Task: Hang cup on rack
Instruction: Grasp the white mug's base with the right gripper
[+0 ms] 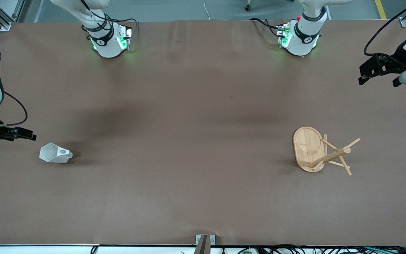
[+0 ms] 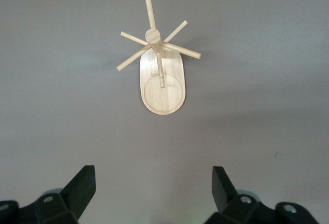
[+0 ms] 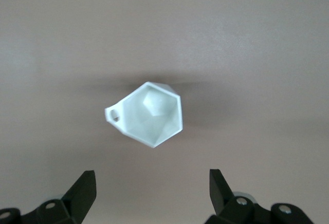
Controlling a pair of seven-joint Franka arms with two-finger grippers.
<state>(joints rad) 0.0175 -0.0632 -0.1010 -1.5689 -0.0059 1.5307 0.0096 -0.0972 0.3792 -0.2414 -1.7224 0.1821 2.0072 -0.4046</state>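
Plainly, the table splits the job between its two ends: the rack stands toward the left arm's end, its oval base flat and its post upright with the pegs slanting out, while the cup sits well apart from it, toward the right arm's end. The cup stands on the cloth, mouth up, its pierced handle pointing toward the rack's end of the table. The right gripper is much the nearer hand; it hovers just beside the cup, fingers spread wide and holding nothing. The left gripper waits over its own end of the table, fingers equally wide and empty, with the rack ahead of it. I judge the pick belongs to the right arm.
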